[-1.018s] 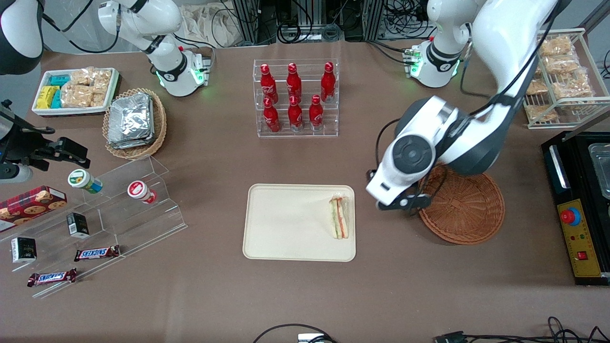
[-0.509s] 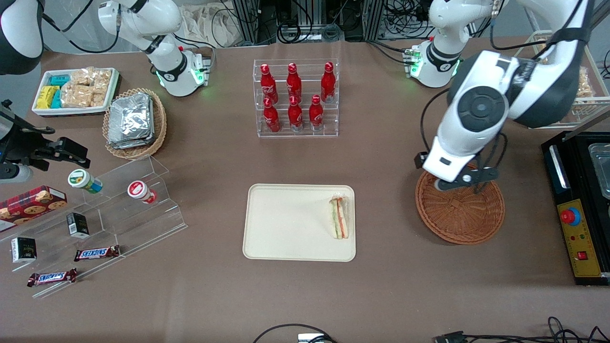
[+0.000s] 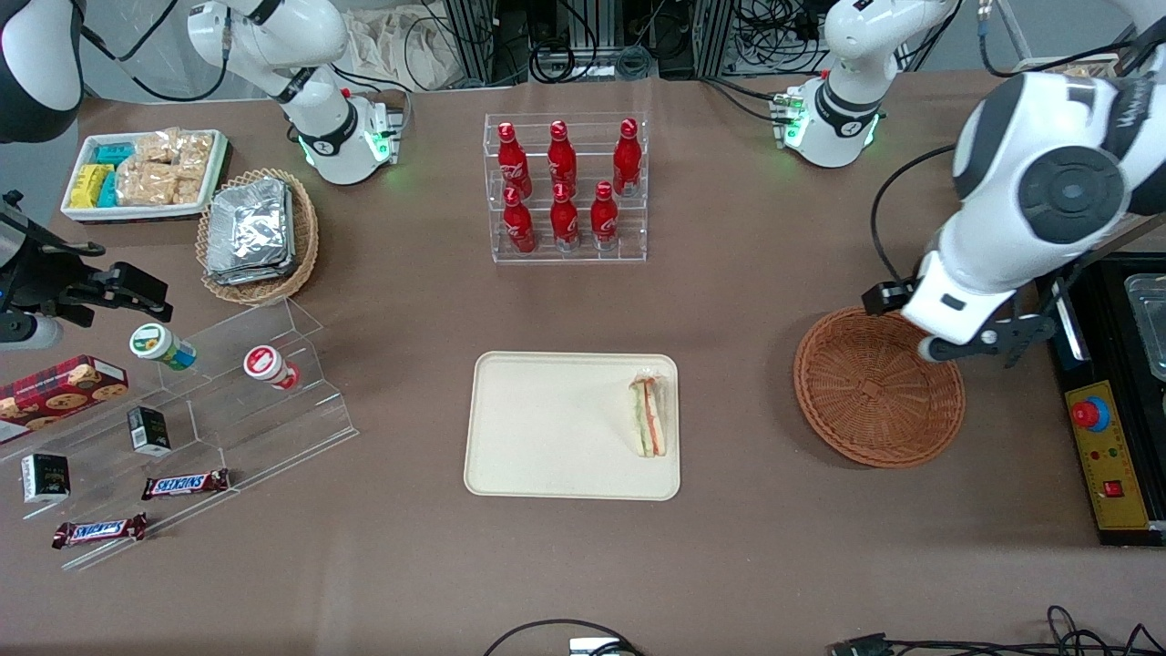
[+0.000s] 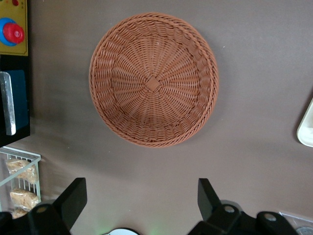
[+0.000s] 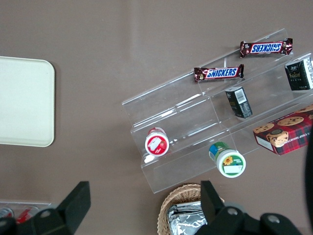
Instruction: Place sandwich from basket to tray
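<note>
Sandwich (image 3: 649,417) lying flat on the tray (image 3: 547,428), right against the rim nearest the basket (image 3: 874,392), wrapped, orange-red and green layers showing along its edge. Rest of tray bare. Basket (image 4: 153,79) on the brown counter (image 3: 729,547), beside the tray toward the working arm's end, well apart from the sandwich, nothing inside but the woven floor.

Gripper (image 3: 970,344) up above the counter, over the basket's rim on the side toward the black control box (image 3: 1107,437), clear of the weave. Fingers (image 4: 73,200) spread wide apart, nothing between them, bare counter and basket seen past them in the left wrist view.

Farther from the front camera than the tray: clear rack of red bottles (image 3: 565,187). Toward the parked arm's end: tan basket of foil packets (image 3: 255,232), clear stepped display (image 3: 209,401) with candy bars.
</note>
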Motion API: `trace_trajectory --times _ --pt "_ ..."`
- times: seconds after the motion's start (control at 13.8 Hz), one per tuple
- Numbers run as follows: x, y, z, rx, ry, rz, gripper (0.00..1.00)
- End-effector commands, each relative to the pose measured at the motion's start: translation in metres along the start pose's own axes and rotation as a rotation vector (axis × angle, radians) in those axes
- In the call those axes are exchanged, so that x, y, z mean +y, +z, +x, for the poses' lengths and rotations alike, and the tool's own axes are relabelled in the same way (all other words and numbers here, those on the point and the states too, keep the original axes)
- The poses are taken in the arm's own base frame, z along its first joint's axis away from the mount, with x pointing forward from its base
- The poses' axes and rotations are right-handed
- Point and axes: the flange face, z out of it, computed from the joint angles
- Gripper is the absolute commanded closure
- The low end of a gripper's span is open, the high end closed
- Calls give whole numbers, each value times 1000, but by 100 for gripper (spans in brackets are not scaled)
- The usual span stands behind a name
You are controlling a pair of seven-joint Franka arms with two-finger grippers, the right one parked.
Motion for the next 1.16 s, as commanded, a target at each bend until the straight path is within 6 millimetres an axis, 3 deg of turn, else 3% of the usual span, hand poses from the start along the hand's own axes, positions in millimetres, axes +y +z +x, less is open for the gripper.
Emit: trace_trajectory --times 0.0,0.22,0.51,0.65,0.8,0.95,1.09 --pt "3 -1 -22 3 11 27 1" --pt "-16 -3 -29 13 60 26 2" --pt "-55 12 -64 78 117 -12 2" --pt "-80 3 -55 86 185 -32 2" --pt "-81 -3 -38 87 207 -40 0" --pt "-68 -9 -25 47 219 -19 0" --pt "-69 -29 -10 49 210 -32 0"
